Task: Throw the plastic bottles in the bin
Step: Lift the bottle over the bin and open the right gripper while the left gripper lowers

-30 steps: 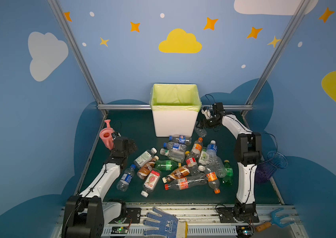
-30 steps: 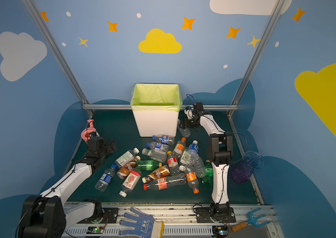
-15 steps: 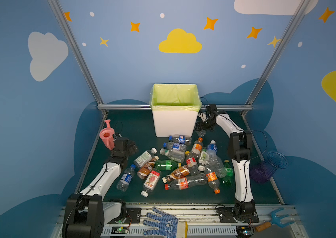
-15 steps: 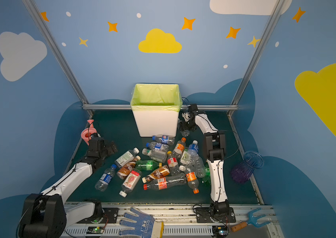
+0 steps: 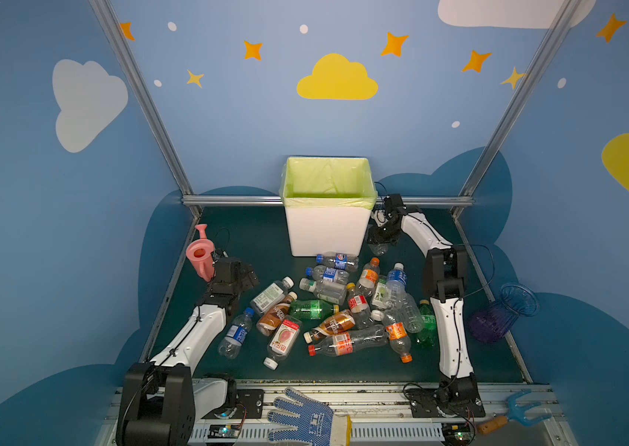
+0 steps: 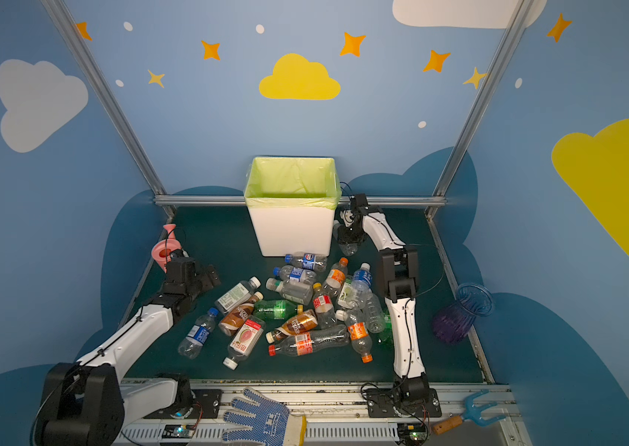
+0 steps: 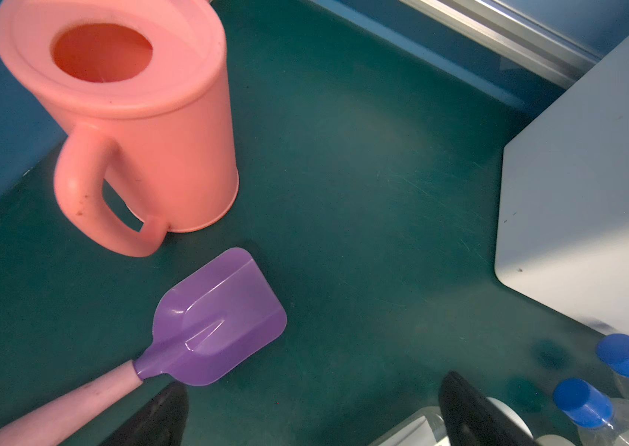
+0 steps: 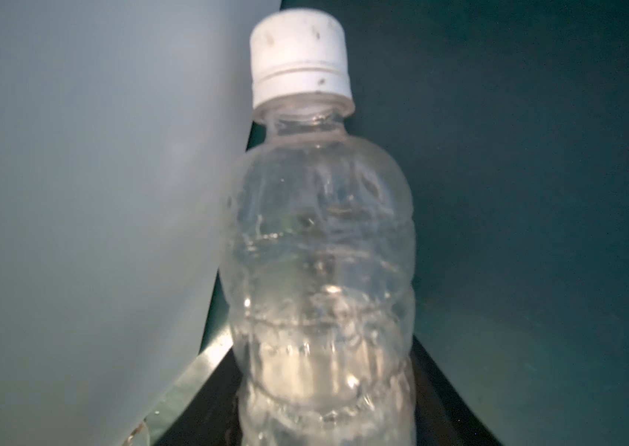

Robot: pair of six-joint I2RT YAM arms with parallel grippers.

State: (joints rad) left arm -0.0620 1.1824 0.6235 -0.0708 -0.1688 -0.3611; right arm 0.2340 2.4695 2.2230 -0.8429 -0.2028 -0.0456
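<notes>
Beside the right wall of the white bin (image 5: pixel 327 231) (image 6: pixel 289 231), which is lined with a yellow-green bag, my right gripper (image 5: pixel 380 241) (image 6: pixel 348 240) is low over the mat. Its jaws press both sides of a clear plastic bottle with a white cap (image 8: pixel 320 251) that lies against the bin wall (image 8: pixel 73 193). Several other plastic bottles (image 5: pixel 339 309) (image 6: pixel 305 309) lie in a heap mid-mat. At the left, my left gripper (image 5: pixel 245 276) (image 7: pixel 312 409) is open and empty over bare mat, next to a purple scoop (image 7: pixel 216 320).
A pink watering can (image 5: pixel 201 253) (image 7: pixel 131 116) stands at the mat's left edge. A purple vase (image 5: pixel 498 316) lies off the right edge. A blue glove (image 5: pixel 305 417) and a blue hand rake (image 5: pixel 517 411) rest on the front rail.
My right gripper has moved left and down to the bin's right side and closed round the clear bottle. The left arm has barely shifted.
</notes>
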